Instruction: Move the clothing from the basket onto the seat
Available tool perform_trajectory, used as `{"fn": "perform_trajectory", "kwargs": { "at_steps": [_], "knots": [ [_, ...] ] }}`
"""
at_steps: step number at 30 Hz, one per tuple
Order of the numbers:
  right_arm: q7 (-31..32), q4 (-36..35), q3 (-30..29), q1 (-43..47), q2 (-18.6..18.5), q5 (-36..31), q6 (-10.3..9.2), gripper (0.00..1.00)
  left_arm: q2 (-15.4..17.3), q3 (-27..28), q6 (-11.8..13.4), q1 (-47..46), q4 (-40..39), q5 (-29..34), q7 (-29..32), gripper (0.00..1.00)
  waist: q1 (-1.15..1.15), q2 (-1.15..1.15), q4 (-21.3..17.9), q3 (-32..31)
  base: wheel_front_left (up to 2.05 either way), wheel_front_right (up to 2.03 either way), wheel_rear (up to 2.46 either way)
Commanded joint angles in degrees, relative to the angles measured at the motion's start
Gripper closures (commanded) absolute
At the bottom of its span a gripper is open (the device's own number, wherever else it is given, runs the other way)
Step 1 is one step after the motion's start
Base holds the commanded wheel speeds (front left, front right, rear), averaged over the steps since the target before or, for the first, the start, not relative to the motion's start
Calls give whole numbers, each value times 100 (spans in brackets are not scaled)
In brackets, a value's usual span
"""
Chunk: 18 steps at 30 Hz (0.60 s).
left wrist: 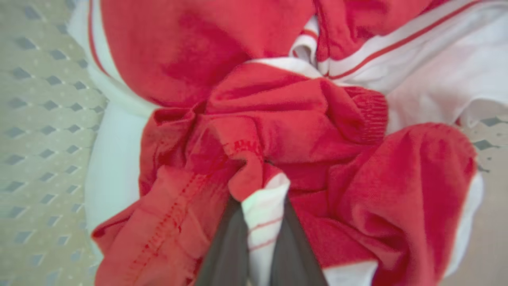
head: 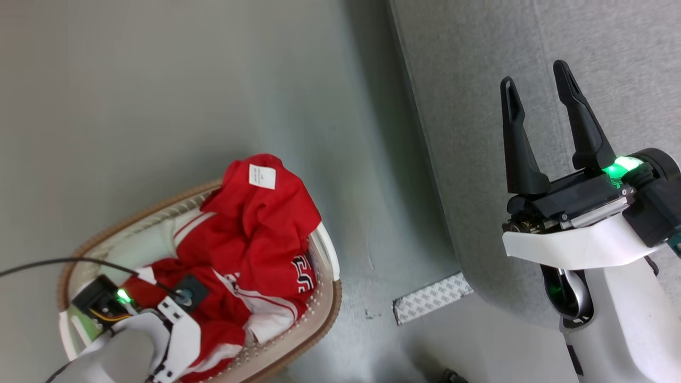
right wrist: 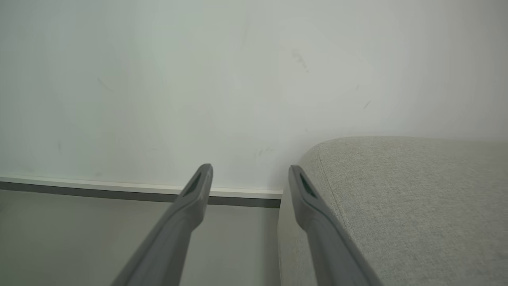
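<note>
Floor (head: 159, 80): smooth grey-green, with one patterned tape strip (head: 432, 298). On it stands an oval white basket (head: 325, 314) with a brown rim. The red clothing (head: 255, 234) is heaped inside, white label uppermost. The left gripper (left wrist: 262, 202) is pinched on a white-striped fold. The right gripper (head: 534, 74) is spread wide and empty by the edge of the light grey woven seat (head: 585, 42). Pale wall (right wrist: 198, 79), white skirting board (right wrist: 119, 183).

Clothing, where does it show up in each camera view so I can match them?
Head view: the clothing lies heaped in the basket, lower left.
Left wrist view: it covers the middle and right; the left gripper pinches a white striped fold at bottom centre.
Right wrist view: this camera faces the seat and the wall instead.
Shared landmark: the basket's perforated side, at the left edge of the left wrist view.
</note>
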Motion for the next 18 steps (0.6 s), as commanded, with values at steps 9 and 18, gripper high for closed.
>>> {"fn": "perform_trajectory", "kwargs": {
  "at_steps": [9, 18],
  "knots": [
    [-17, 323, -60, 141, 0, -353, -12, 0, -454, -94, 6, 383, -53, -632, -412, 100, 0, 0, 407, -1132, 0, 0, 0],
    [-16, 689, -153, 456, -130, -602, -12, 0, -874, -45, 6, 752, -482, -1261, -602, 100, 0, 0, 1058, -2334, 0, 0, 0]
  ]
}}
